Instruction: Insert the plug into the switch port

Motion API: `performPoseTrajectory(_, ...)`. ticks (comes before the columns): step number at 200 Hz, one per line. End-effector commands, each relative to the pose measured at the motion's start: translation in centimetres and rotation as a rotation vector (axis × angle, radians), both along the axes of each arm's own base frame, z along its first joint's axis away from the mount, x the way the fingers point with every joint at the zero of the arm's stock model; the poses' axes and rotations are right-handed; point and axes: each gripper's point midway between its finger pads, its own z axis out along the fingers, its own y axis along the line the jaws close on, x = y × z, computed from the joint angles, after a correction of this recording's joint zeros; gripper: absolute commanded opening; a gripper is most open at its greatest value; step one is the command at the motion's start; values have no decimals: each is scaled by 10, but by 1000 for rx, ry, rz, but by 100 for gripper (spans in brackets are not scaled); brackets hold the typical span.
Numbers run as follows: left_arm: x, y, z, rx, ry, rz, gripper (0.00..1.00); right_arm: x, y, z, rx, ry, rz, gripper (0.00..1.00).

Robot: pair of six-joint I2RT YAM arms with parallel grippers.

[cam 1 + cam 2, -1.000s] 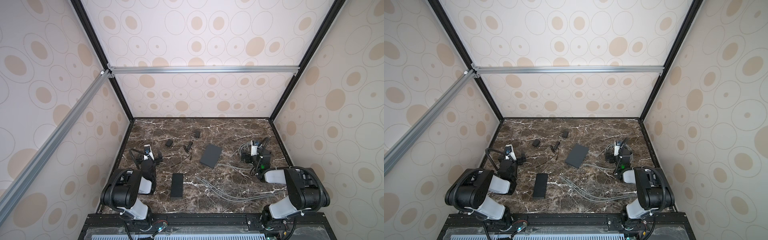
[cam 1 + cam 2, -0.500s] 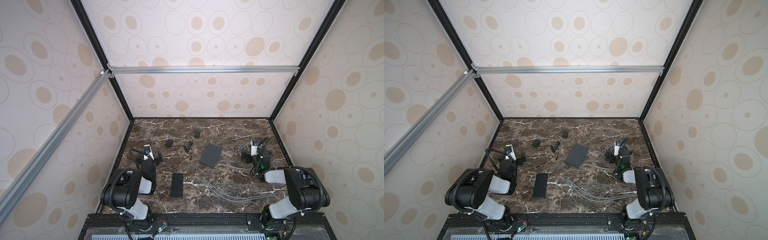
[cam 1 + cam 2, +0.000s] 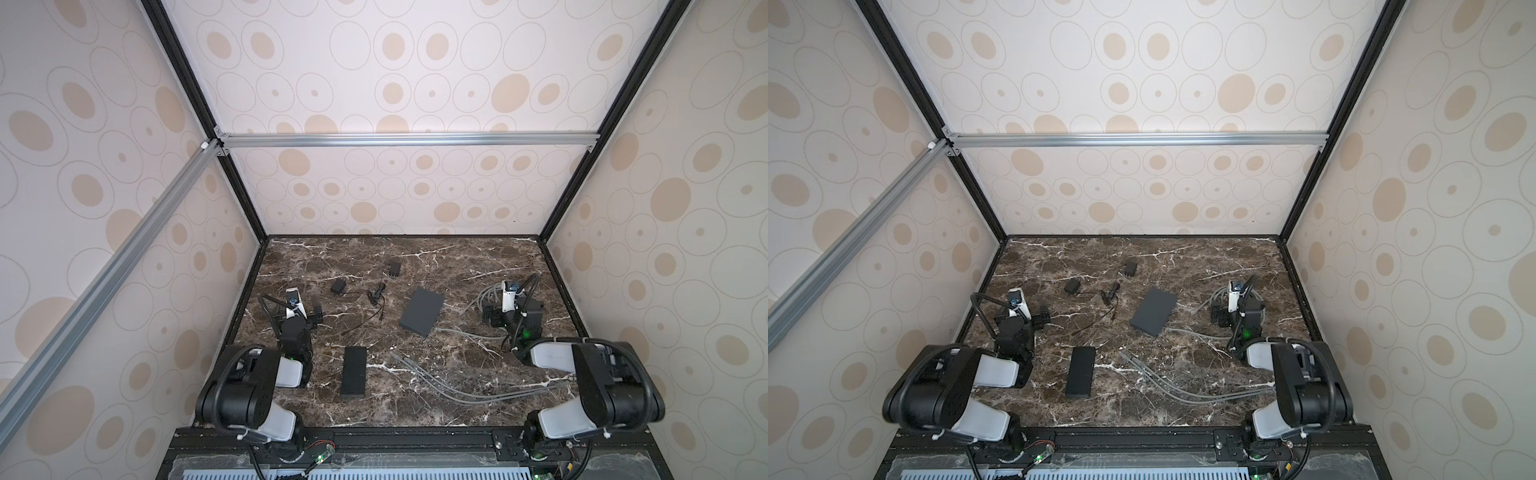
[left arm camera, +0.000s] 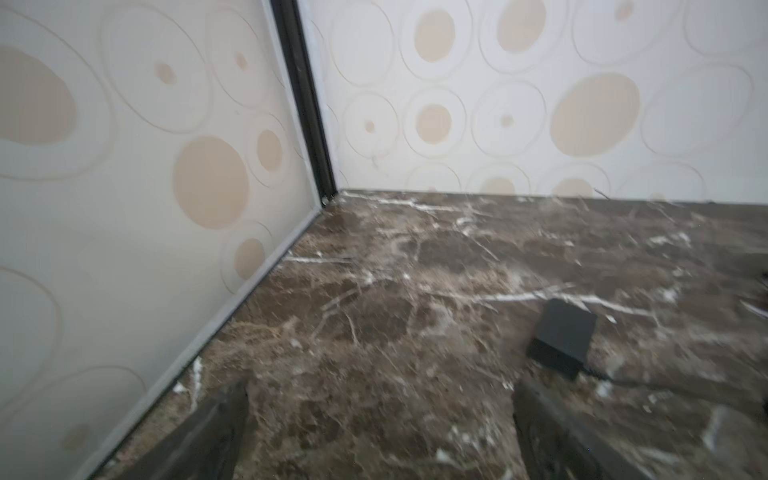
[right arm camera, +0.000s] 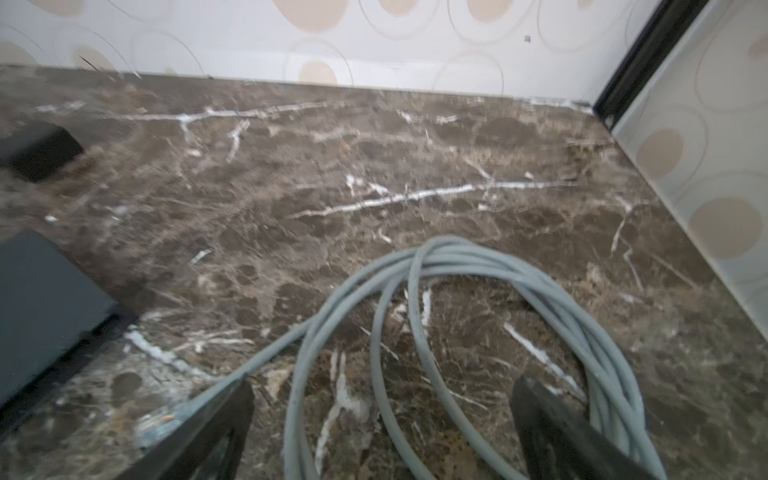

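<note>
Jaws both open and empty, I should pinch the grey cable [image 5: 453, 253] behind its plug [image 5: 160, 422], square to the dark-grey flat switch [image 3: 422, 311].

Both wrist views are smeared soft. In the right wrist view the grey cable coil [image 5: 453, 286] runs out of frame, the flat dark box [image 5: 41, 299] is cut by the picture's edge, and the right pincer [image 5: 382, 384] shows only its finger ends. In both top views the coil sits partly hidden behind that wrist. The cable plugs [image 3: 395, 356] are too small to read, and which side of the box carries ports cannot be told.
</note>
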Motion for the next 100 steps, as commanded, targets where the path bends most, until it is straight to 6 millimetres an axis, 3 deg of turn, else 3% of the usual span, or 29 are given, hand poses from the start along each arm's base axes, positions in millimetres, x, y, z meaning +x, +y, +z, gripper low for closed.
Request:
performPoseTrajectory(1,-1,9,58,-171,-81,94,98,-17,-4,56,165,41,-117,100)
performPoseTrajectory(12,-1,-18,84,-299,-149,-58,98,-35,-17,63,266,95,-256,100)
performPoseTrajectory(26,-9,-56,107,-443,-204,-245,98,-65,-30,52,352,193,-411,100)
performPoseTrajectory(34,-16,-75,111,-520,-213,-328,98,-78,-24,53,378,235,-391,100)
performPoseTrajectory(43,-26,-97,113,-581,-201,-412,98,-87,-2,61,396,256,-240,100)
performPoseTrajectory(53,-38,-121,108,-617,-150,-480,98,-98,18,75,447,236,-121,100)
performPoseTrajectory(72,-66,-163,97,-640,-55,-617,98,-113,34,89,600,148,-59,100)
performPoseTrajectory(85,-81,-180,77,-672,59,-680,98,-118,32,86,730,98,-112,100)
performPoseTrajectory(100,-96,-185,49,-696,204,-687,98,-123,38,78,823,98,-104,100)
